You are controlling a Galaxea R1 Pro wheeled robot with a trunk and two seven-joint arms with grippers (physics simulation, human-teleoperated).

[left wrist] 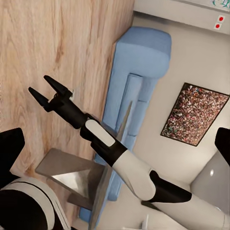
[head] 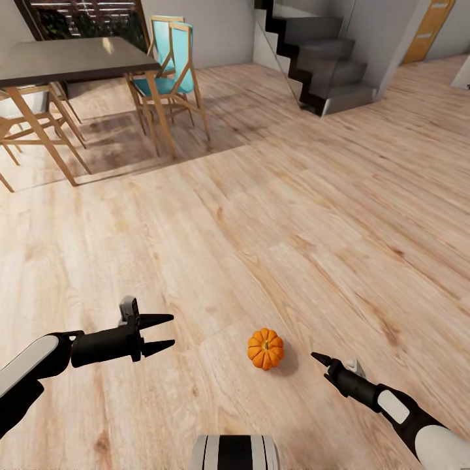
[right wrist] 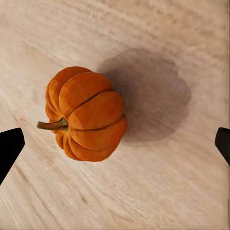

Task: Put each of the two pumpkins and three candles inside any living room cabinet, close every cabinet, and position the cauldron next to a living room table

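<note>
Robot's trunk top (head: 235, 452) sits at frame bottom; pumpkin (head: 266, 348) lies on bare wood floor (head: 294, 215) just ahead, between both arms.

Step judged: pickup approach. Right gripper (head: 321, 358) is near the pumpkin, apart from it, fingers spread wide and empty in its wrist view; next it must close in around the fruit. Left gripper (head: 166, 331) is released, empty. Open floor all round; dining table (head: 72, 59), chairs (head: 171, 59) and stairs (head: 326, 59) stand well apart.

Bare wood floor (head: 274, 215) surrounds pumpkin (head: 266, 348); nothing touches it. Open gaps on both sides toward left gripper (head: 166, 331) and right gripper (head: 320, 358). Table (head: 72, 59), chairs (head: 171, 59), stairs (head: 320, 59) well apart.
</note>
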